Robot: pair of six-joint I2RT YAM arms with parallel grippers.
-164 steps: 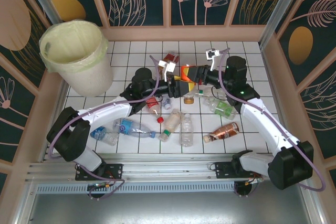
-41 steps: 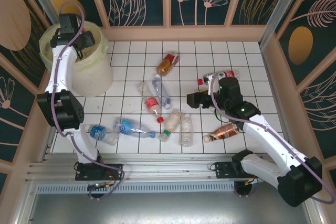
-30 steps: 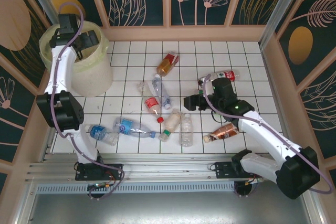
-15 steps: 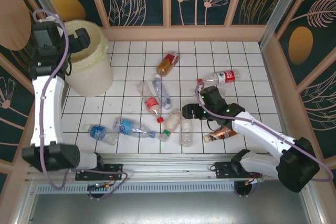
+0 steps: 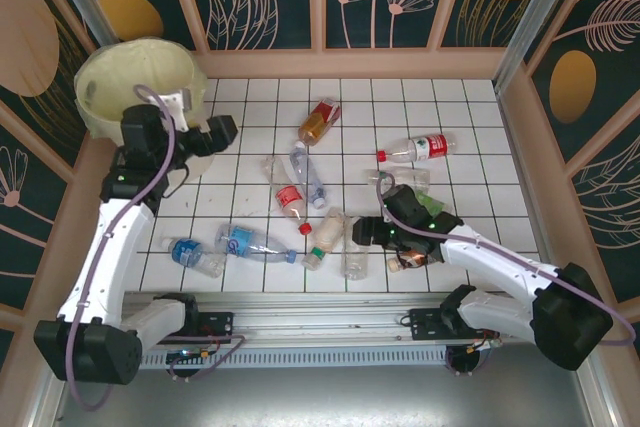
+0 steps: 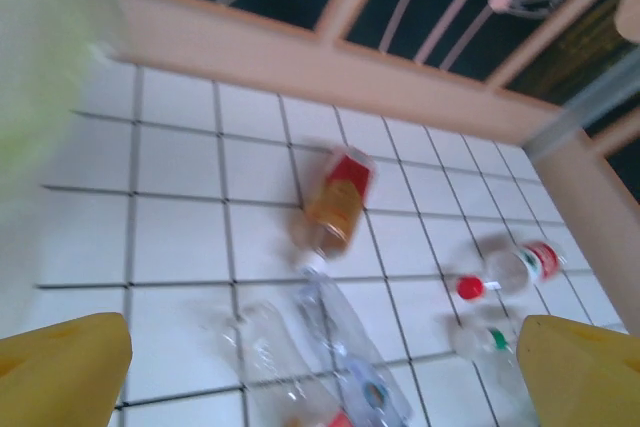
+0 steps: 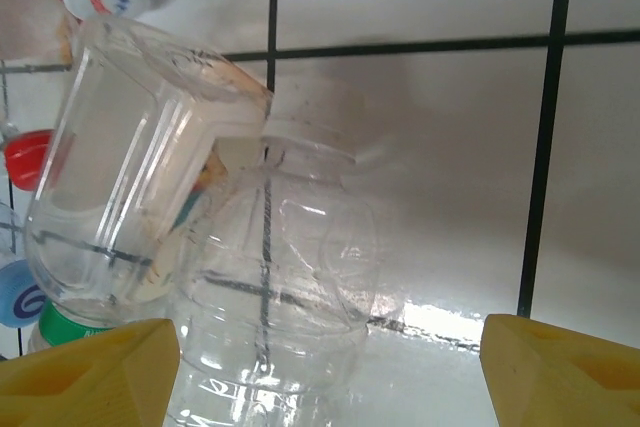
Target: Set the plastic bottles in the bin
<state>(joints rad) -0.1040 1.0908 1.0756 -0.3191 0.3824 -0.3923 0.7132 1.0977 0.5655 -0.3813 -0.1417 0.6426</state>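
Right pincer [image 5: 366, 232] now over crowded bottles [image 7: 270, 287]

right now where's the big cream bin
Top external view: the large round cream-yellow bin sits in the far left corner, just left of the left end effector.

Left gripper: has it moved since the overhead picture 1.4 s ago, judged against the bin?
Yes. The left gripper was above the bin's mouth; it now hangs right of the bin, over the white tiles.
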